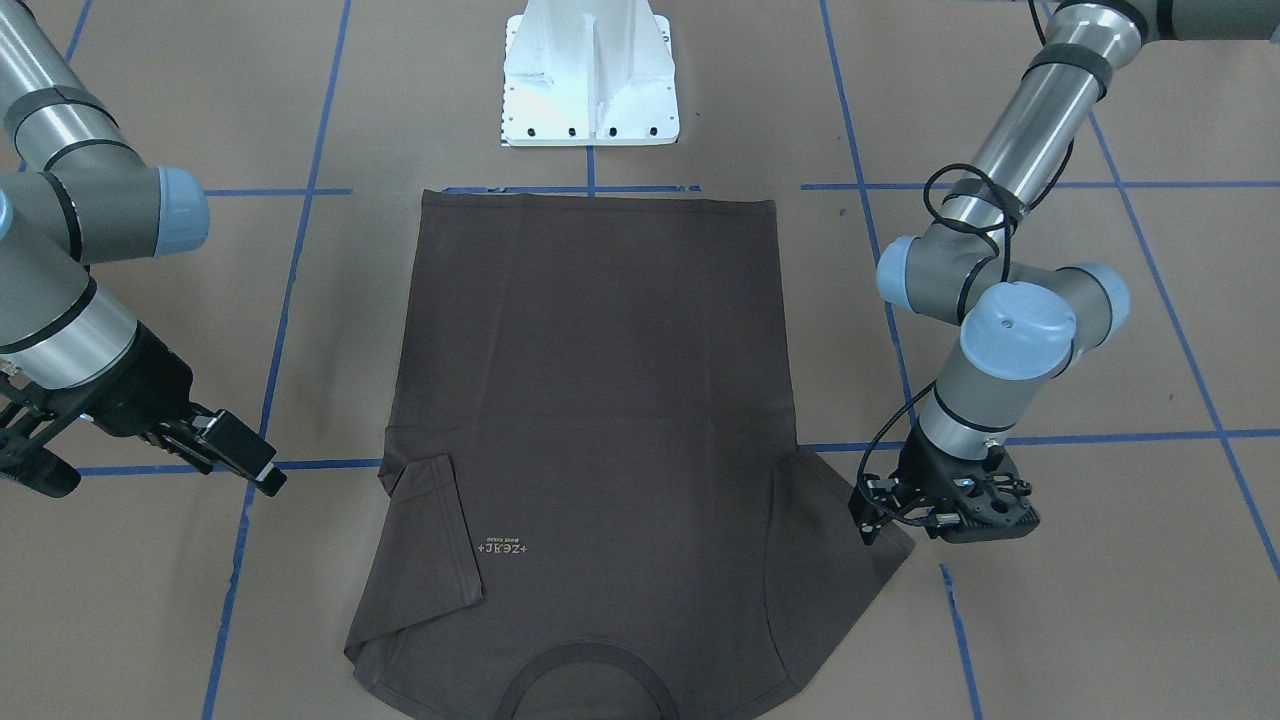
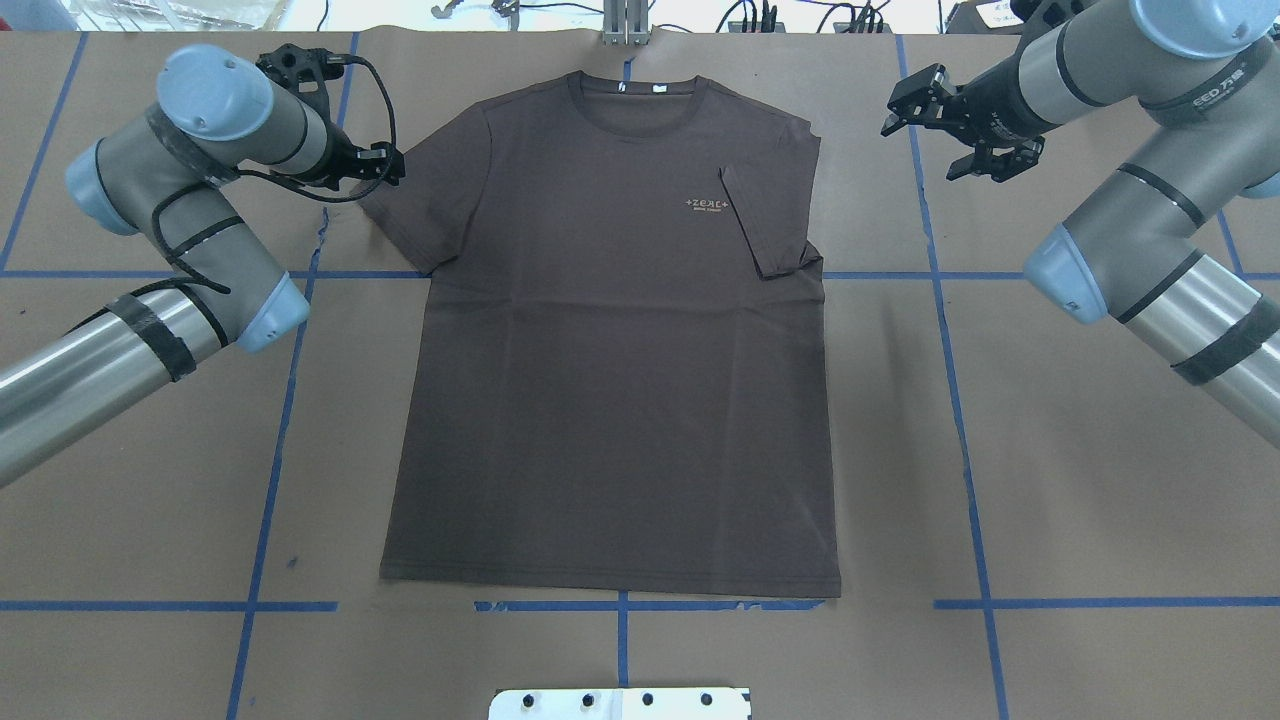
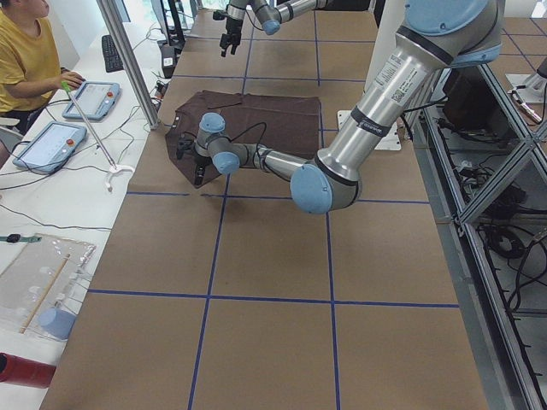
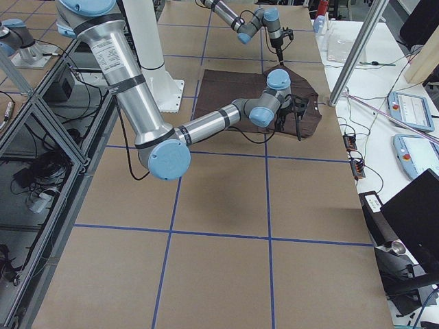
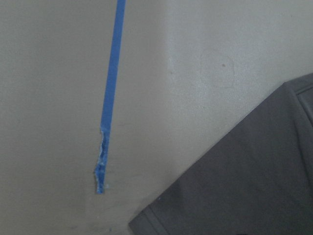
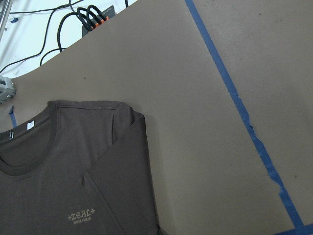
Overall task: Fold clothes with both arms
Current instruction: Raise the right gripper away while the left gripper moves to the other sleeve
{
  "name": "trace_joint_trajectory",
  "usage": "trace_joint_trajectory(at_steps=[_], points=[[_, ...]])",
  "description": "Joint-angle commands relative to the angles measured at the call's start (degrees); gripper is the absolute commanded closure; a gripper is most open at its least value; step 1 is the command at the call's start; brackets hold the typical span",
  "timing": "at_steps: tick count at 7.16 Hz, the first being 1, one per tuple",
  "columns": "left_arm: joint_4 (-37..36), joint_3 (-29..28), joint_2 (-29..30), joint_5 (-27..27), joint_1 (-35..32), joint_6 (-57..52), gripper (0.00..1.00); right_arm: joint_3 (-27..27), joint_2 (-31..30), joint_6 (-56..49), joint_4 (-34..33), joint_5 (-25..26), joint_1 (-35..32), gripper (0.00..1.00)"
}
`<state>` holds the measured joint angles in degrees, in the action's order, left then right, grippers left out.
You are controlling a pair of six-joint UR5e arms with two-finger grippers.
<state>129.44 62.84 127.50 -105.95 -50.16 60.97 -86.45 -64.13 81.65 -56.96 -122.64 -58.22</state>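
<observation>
The dark brown T-shirt (image 2: 610, 400) lies flat and face up on the brown table, with its collar (image 2: 640, 110) at the far edge. It also shows in the front view (image 1: 600, 380). One sleeve (image 2: 765, 215) is folded in over the chest beside the pale lettering. The other sleeve (image 2: 420, 200) is spread out. My left gripper (image 2: 385, 165) hangs at that sleeve's outer edge (image 1: 868, 520), apparently open and empty. The left wrist view shows only the sleeve corner (image 5: 254, 181). My right gripper (image 2: 985, 160) hovers open and empty, off the shirt's other side (image 1: 35, 470).
The white pedestal base (image 1: 590, 70) is bolted just beyond the shirt's hem. Blue tape lines (image 2: 945, 300) cross the table. Cables (image 2: 760, 15) lie along the far edge. An operator in yellow (image 3: 30, 60) sits at a side desk beyond a metal pole (image 3: 128, 60).
</observation>
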Motion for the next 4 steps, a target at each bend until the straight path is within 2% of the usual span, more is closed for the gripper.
trace_joint_trajectory(at_steps=[1, 4], points=[[0.5, -3.1, 1.6, 1.1, 0.4, 0.0, 0.25, 0.2, -0.5, 0.1, 0.0, 0.3, 0.1, 0.0], [0.5, -3.4, 1.1, 1.1, 0.8, 0.0, 0.29, 0.2, -1.0, 0.0, 0.1, 0.4, 0.2, 0.0]])
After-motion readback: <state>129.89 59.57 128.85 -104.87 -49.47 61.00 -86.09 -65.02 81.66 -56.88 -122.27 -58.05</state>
